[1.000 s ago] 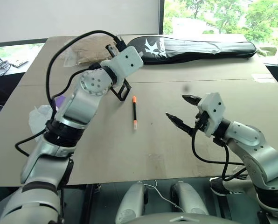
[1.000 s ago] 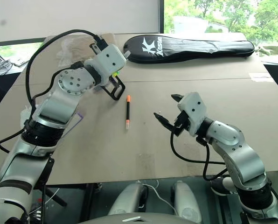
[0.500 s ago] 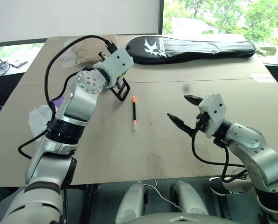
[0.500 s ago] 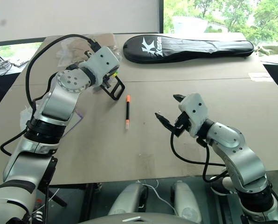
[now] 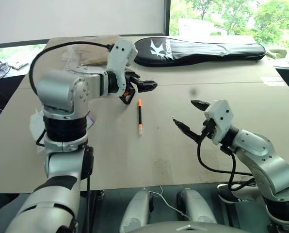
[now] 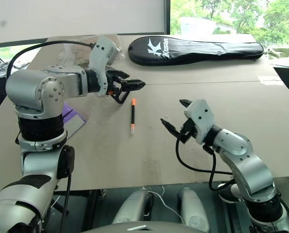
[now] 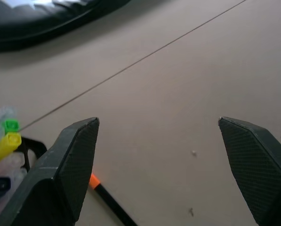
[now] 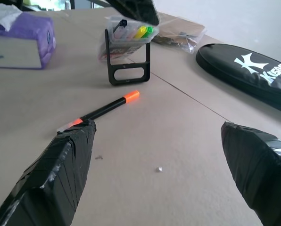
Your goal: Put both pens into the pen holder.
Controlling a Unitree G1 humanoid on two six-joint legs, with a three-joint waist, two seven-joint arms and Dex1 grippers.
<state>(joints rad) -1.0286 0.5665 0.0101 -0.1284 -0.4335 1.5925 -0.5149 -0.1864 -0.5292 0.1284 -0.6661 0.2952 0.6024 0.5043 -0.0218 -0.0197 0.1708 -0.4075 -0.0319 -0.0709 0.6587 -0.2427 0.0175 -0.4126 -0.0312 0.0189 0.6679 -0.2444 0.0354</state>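
Both grippers gaping empty: left gripper (image 6: 135, 85) hovering beside pen holder (image 8: 126, 40), possibly nudging it over; right gripper (image 5: 188, 118) idle well to the right of orange-ended pen (image 5: 139, 116).

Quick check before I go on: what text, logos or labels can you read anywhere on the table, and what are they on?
"K" logo with "KASON", white print on the long black bag at the far side of the table; the smaller letters are blurry, so the spelling is uncertain.
Purple tissue box: a small dark mark, too small to read.
Nothing else readable.
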